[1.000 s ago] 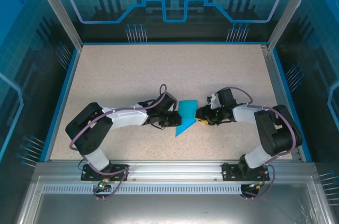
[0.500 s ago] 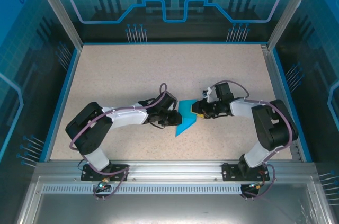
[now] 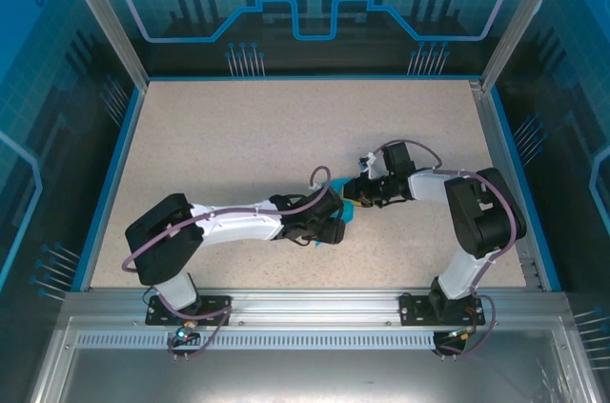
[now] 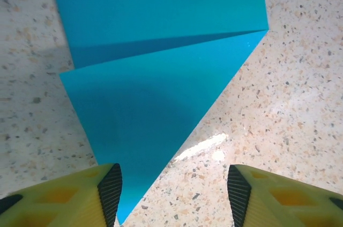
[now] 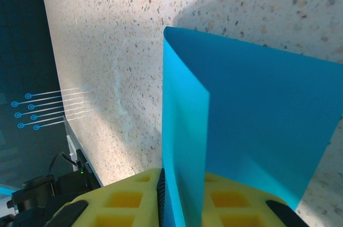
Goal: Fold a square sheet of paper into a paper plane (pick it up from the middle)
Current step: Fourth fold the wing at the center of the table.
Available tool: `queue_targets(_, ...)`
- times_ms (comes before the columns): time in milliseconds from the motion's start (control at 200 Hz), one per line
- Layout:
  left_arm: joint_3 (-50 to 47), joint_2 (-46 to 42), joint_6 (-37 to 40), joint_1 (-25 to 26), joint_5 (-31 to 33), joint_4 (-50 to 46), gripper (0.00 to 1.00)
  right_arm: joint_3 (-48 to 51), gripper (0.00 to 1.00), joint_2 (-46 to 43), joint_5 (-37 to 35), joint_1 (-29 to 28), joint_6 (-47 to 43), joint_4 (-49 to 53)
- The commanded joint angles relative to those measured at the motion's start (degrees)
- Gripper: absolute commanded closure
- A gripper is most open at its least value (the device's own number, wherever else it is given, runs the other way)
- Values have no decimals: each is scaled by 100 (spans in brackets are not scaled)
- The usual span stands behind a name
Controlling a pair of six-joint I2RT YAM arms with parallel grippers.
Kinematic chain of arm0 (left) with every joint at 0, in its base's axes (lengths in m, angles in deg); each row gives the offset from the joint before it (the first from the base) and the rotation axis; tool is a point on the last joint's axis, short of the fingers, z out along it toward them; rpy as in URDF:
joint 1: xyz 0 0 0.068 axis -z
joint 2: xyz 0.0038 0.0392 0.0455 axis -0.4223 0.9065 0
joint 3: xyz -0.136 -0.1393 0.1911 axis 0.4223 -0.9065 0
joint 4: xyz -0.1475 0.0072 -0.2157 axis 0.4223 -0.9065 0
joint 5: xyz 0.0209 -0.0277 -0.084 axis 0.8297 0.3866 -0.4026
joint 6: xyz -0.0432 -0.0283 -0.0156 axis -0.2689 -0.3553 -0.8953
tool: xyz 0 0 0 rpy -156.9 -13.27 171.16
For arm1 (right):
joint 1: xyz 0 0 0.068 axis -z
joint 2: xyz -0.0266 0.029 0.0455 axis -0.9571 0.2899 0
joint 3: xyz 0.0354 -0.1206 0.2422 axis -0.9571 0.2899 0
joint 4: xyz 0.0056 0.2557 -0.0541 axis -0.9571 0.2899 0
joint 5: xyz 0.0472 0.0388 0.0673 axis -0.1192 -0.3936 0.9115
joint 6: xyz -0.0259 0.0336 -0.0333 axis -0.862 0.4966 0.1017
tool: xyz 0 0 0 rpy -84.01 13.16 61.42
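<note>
Folded paper (image 4: pixel 155 93) on table (image 4: pixel 289 77): point lies between open, empty left fingers (image 4: pixel 64 197), long axis running ahead; right fingers (image 5: pixel 134 200) pinch its far raised edge.

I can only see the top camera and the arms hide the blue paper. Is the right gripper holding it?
Observer: Yes. On its wrist camera the right gripper pinches the paper, and part of it stands up off the table.
Operator: What about the left one?
Observer: The left gripper is open, with the paper's sharp corner lying flat between its fingers.
Operator: Is it folded?
Observer: Yes, the left wrist camera shows one layer folded over another along a slanted edge.
</note>
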Motion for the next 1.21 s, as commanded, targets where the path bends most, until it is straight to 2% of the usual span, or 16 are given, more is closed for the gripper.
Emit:
queue_targets(0, 332, 232, 287, 245, 1017, -546, 41, -89, 80, 43, 218, -59, -83, 152)
queue_targets(185, 763, 719, 481, 527, 1463, -936, 39, -129, 80, 19, 321, -63, 32, 105)
queue_targets(495, 1038, 1110, 325, 638, 1945, -1207, 38, -202, 83, -62, 357, -56, 71, 223)
queue_targets(885, 972, 1120, 404, 673, 2010, -1068, 47, -308, 85, -34, 381, -58, 73, 336)
queue_targets(1200, 860, 967, 413, 685, 1905, -945, 46, -126, 85, -259, 86, -56, 88, 446)
